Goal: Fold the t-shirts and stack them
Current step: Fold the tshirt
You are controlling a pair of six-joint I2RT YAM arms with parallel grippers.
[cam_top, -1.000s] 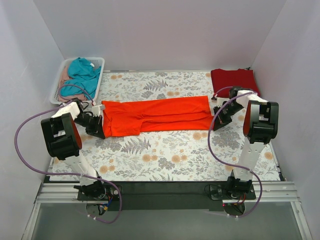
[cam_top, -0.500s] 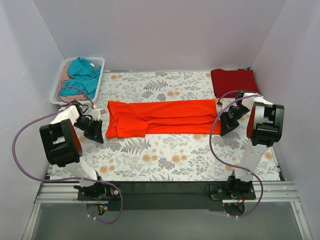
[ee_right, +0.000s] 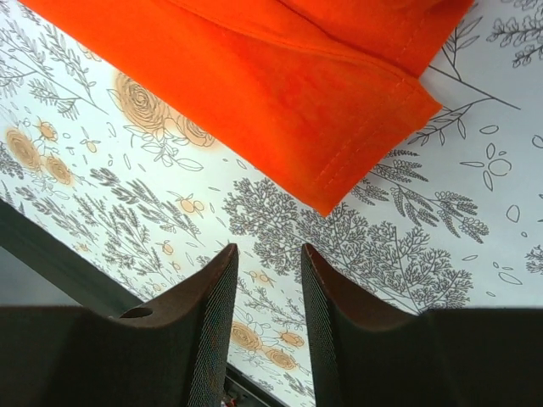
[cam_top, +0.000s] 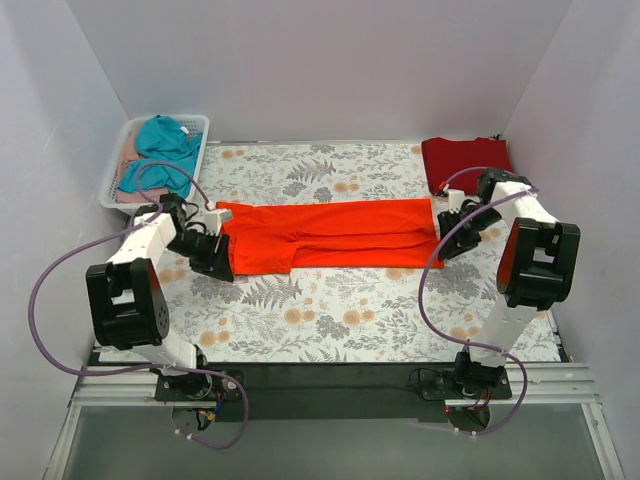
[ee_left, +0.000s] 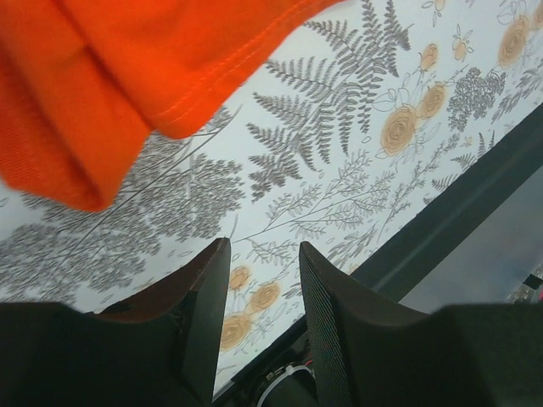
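Note:
The bright orange-red t-shirt lies folded into a long strip across the middle of the table. The darker crimson t-shirt lies folded at the back right corner. My left gripper is open and empty, just above the cloth-covered table at the strip's near left corner. In the left wrist view the shirt's edge lies beyond my gripper. My right gripper is open and empty at the strip's near right corner. The right wrist view shows that corner just ahead of my gripper.
A white basket at the back left holds a teal garment and a pale pink one. The floral tablecloth covers the table. White walls close in both sides and the back. A dark rail runs along the near edge.
Both grippers opened and rose near the strip's ends; the strip now lies slightly further right. The left gripper has since swung back in to the near left corner.

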